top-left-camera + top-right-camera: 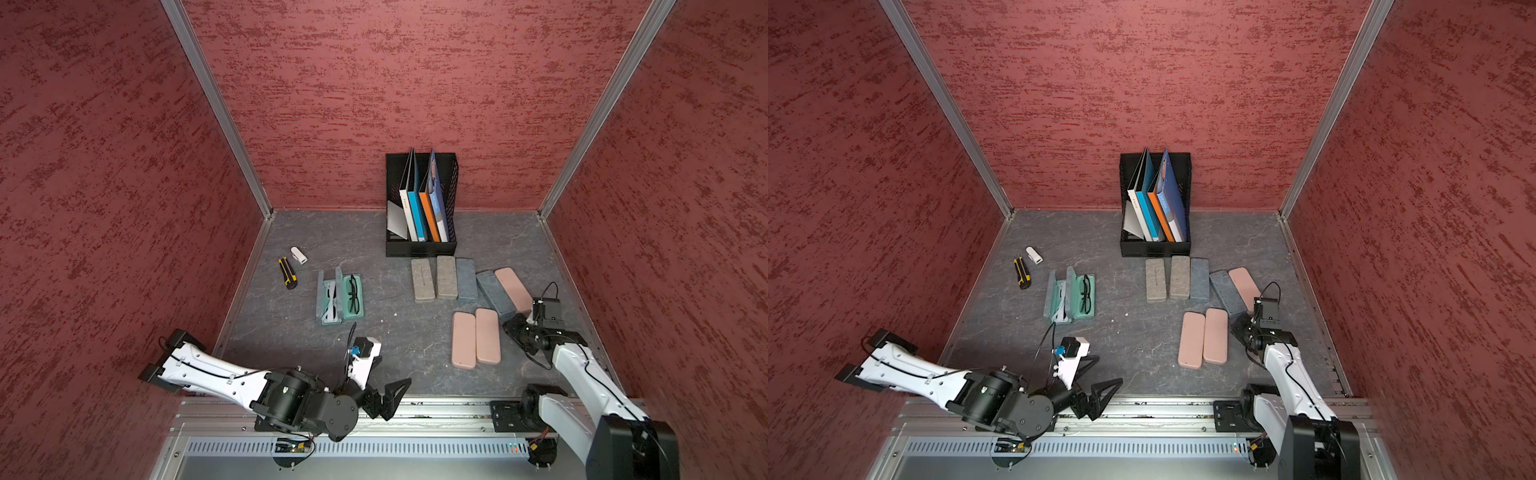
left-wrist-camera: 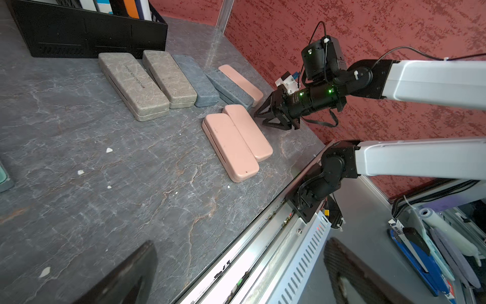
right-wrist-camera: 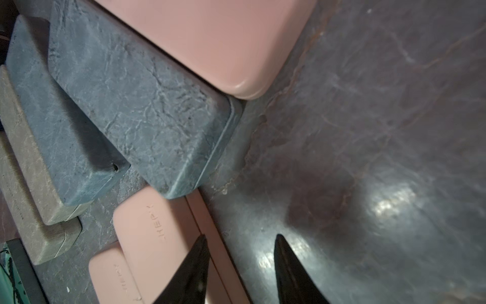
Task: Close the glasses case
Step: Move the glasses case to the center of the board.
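Broadly, we see a grey surface [image 1: 291,345]. Our left hand [image 1: 392,374] gapes wide near its front edge; our right hand [image 3: 240,237] stands narrow, holding nothing. Left of centre lies the open green glasses case [image 1: 353,316] — likely light, rigid, hinged; we'd gently push its lid's long free edge.

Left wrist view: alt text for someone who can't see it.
The right gripper, jaws apart and empty, is low beside two pink cases on a dark table. Five more closed cases line up before a black rack.
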`<action>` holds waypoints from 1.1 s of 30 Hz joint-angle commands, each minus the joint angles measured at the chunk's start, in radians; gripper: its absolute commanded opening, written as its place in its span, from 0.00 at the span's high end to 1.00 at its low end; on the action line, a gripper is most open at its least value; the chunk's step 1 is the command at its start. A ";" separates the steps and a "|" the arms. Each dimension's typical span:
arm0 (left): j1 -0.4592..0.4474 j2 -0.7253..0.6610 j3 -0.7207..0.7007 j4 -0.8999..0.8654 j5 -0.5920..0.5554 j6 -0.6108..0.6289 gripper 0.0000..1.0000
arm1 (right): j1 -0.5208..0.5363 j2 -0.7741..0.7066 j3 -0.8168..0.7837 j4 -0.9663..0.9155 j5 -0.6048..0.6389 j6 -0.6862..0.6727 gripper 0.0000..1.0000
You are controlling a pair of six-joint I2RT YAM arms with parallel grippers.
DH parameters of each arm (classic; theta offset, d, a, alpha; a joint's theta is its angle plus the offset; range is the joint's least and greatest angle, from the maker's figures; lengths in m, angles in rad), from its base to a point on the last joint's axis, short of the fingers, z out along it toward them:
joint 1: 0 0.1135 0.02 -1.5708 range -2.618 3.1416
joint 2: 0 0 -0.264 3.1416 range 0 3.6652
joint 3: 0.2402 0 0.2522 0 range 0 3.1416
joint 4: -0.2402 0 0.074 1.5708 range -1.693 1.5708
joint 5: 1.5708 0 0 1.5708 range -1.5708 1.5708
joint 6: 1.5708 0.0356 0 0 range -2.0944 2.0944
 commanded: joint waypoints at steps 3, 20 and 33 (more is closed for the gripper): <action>-0.130 0.097 0.072 -0.168 -0.211 -0.102 0.00 | -0.006 0.128 0.071 0.106 0.022 -0.034 0.59; -0.293 0.384 0.197 -0.929 -0.131 -0.944 0.00 | 0.004 0.465 0.226 0.291 -0.147 -0.053 0.66; -0.359 0.512 0.148 -1.041 -0.037 -1.258 0.00 | -0.191 0.246 0.379 0.024 -0.109 -0.118 0.60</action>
